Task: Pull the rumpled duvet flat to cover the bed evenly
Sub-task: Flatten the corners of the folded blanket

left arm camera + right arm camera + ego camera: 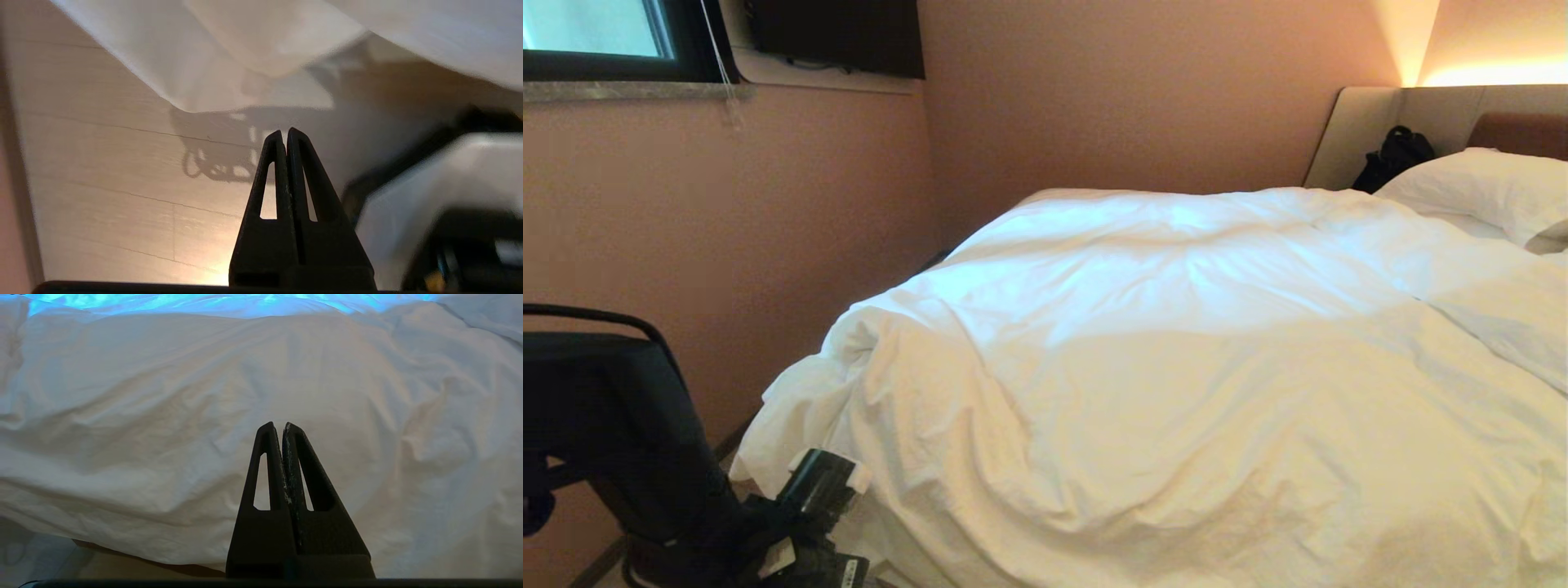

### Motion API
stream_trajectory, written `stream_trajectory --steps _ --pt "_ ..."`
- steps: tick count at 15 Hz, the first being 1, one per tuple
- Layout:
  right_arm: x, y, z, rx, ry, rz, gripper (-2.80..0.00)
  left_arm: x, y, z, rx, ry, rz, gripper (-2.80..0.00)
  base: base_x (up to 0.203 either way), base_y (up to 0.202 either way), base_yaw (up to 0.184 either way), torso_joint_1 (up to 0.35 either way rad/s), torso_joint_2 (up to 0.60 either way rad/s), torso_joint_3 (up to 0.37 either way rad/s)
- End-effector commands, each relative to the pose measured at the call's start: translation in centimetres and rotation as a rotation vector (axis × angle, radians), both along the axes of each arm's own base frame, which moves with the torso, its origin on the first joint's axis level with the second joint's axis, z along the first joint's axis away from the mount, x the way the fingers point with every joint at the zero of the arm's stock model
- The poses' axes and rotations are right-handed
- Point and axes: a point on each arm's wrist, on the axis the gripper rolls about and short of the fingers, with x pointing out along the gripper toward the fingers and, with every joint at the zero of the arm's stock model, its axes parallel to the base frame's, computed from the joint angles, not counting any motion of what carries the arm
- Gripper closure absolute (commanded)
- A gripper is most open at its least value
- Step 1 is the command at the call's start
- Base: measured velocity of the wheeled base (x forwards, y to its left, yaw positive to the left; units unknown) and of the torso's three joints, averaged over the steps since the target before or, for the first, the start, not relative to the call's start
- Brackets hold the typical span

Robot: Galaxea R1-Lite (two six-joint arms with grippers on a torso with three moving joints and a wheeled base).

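The duvet (pixel 1176 367) fills most of the head view, from the lower centre up to the right, spread over the bed (pixel 1356 131) in broad creases. Its near-left corner is bunched into a puffy fold that hangs off the bed's edge at the lower left. A ridge runs across the cloth at mid-right, and past it, at the upper right, lies a pillow (pixel 1478 192) against the beige headboard, with a dark bag (pixel 1396 159) just left of it.

The left gripper (pixel 284 131) is clenched on nothing: in the left wrist view its two black fingers (pixel 302 171) meet at the tips, over pale wood floor (pixel 102 163), with the hanging duvet edge above them in the frame and not touching them. In the head view the left arm (pixel 813 490) shows at the bottom left, just beside the drooping corner.

The right gripper (pixel 278 425) is likewise clenched and empty, its tips pointing at the creased duvet, which fills that view; whether they touch the cloth cannot be told.

At the far left of the head view is the black left arm, before a pink wall (pixel 768 204) with a window (pixel 596 33) in the upper left corner.
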Motion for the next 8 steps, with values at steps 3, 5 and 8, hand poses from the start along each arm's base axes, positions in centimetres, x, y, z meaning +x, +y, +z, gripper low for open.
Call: stream_trajectory --steps 3,5,8 --pt "0.0 0.0 0.0 -0.001 0.001 0.001 0.0 -0.6 -1.5 -3.7 0.097 -0.026 0.078 0.0 0.0 0.0 0.0 0.0 0.0 0.0" --pt "0.0 0.0 0.0 -0.001 0.001 0.001 0.0 -1.1 -2.1 -4.3 0.115 -0.041 0.101 0.0 0.0 0.0 0.0 0.0 0.0 0.0" --pt "0.0 0.0 0.0 -0.001 0.001 0.001 0.0 -1.5 -2.4 -4.6 0.104 -0.039 0.133 0.0 0.0 0.0 0.0 0.0 0.0 0.0"
